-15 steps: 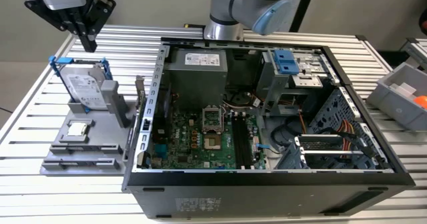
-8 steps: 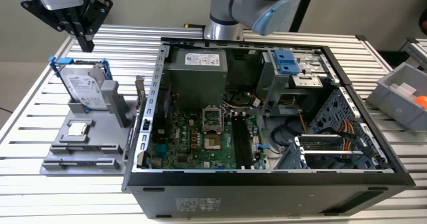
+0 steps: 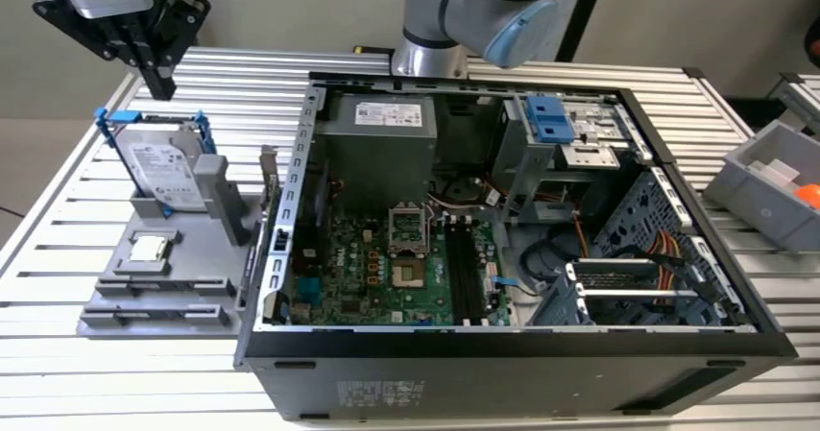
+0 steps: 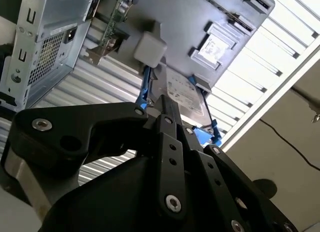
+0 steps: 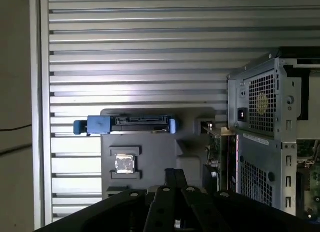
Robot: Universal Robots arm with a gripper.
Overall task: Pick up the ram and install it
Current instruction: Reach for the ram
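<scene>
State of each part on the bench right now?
gripper: shut, empty, over the gray holder
ram: upright in the holder, ungripped
hard drive: upright in the holder
chip: flat in the holder
computer case: open, on its side
memory slots: look empty

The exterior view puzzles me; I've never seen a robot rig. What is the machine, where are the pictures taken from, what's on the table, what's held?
The machine is a robot arm with a gripper, shut and holding nothing. The exterior view comes from a camera off the arm; both wrist views ride on it. On the slatted table sit an open computer case and a grey holder carrying a hard drive, a silver chip and the ram, standing on edge.
</scene>
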